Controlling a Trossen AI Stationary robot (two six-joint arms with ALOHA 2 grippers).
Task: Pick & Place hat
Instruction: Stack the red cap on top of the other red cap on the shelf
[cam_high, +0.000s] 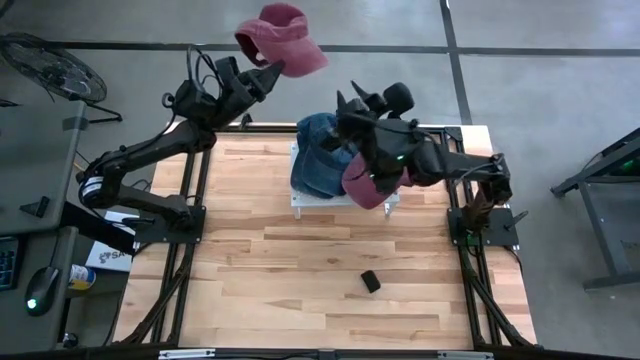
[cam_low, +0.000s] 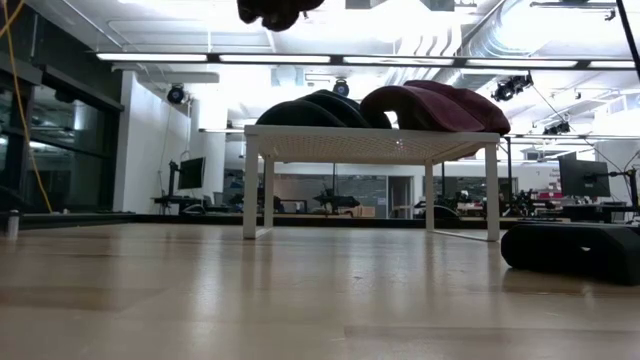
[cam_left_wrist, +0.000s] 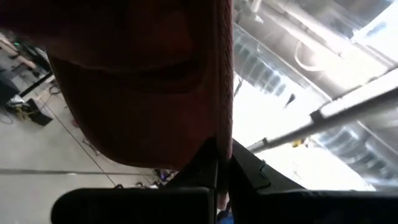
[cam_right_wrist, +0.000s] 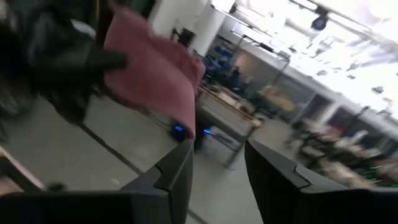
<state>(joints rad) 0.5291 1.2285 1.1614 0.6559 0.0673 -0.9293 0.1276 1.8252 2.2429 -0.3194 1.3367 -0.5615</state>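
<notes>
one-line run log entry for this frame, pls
left gripper: shut on red hat, raised past table edge | right gripper: open, empty, above rack | rack: blue hat, maroon hat

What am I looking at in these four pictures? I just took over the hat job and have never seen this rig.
Two dark robot arms work at a wooden table. The high view looks straight down, the low view looks level across the tabletop, and each wrist view looks past that arm's own jaws.

The left gripper is raised beyond the table's far edge, its jaws shut on a red cap; the left wrist view shows that cap pinched close up.

The right gripper hovers over a small white stand with jaws open, holding nothing.

On the stand lie a blue cap and a maroon cap. A small black object sits on the table nearer the front.
</notes>
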